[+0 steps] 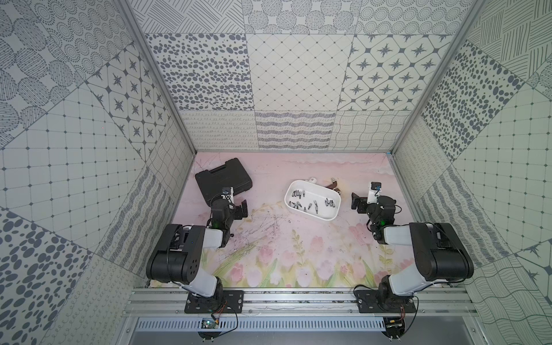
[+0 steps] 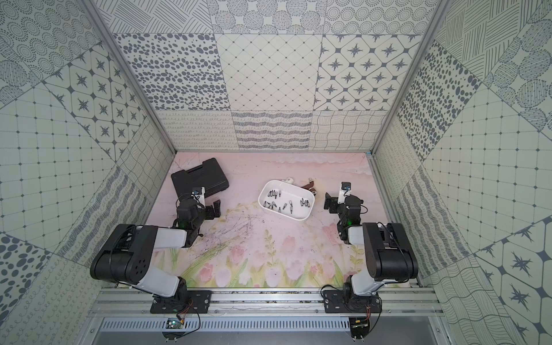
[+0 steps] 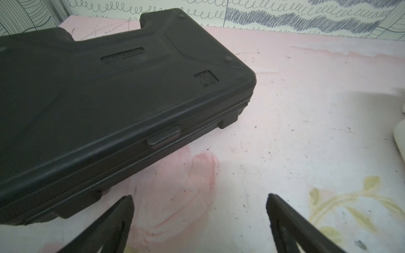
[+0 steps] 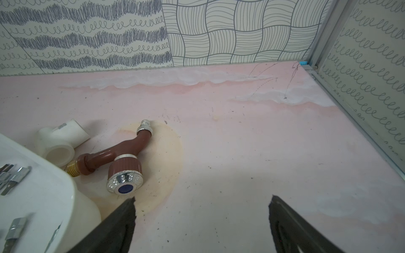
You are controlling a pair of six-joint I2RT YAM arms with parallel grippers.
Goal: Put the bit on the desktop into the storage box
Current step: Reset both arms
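The white storage box [image 1: 309, 215] [image 2: 283, 216] sits right of centre on the pink tulip-printed desktop [image 1: 298, 248]. Several small metal bits [image 1: 301, 204] [image 4: 15, 175] lie inside it; I see none loose on the bare desktop. My left gripper [image 1: 239, 207] [image 3: 199, 196] hovers open over bare surface, left of the box and beside the black case. To the right of the box, my right gripper [image 1: 363, 203] [image 4: 202, 197] also stands open with nothing between its fingers. The box's corner [image 4: 43, 186] shows in the right wrist view.
A closed black tool case [image 1: 222, 179] [image 3: 109, 87] lies at the back left. Behind the box lie a white pipe elbow [image 4: 59, 140] and a brown tap fitting [image 4: 118, 157]. Patterned walls enclose the desktop on three sides.
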